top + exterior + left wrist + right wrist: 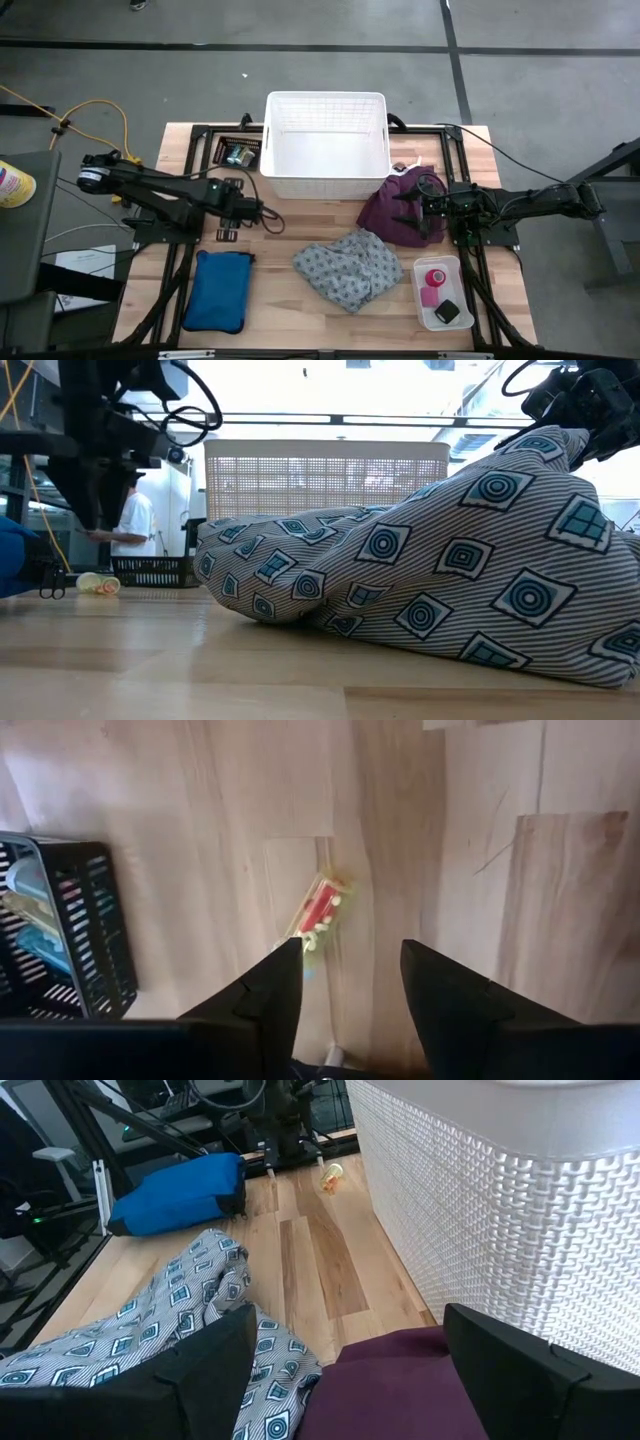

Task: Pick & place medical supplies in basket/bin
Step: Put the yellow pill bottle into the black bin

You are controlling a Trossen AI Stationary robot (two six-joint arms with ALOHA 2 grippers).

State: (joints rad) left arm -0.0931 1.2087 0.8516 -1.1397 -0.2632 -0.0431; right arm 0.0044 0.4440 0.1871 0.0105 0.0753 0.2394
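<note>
Purple cloth (400, 1390) lies right under the right gripper (408, 211), whose jaws stand wide and empty, beside the white basket (520, 1230). Farther off, the left gripper (345, 985) hangs open over a small packet (318, 910). A shallow pinch could drag the cloth instead of lifting it.

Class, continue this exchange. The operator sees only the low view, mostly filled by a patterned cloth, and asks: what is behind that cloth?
Observer: A purple cloth lies against the white basket, under the open right gripper.
Operator: Where is the left gripper?
Observer: The left gripper is open, pointing down at a small yellow packet on the table.
Operator: Anything else to collect?
Observer: A clear tray near the right arm holds a pink tape roll and a black block.
</note>
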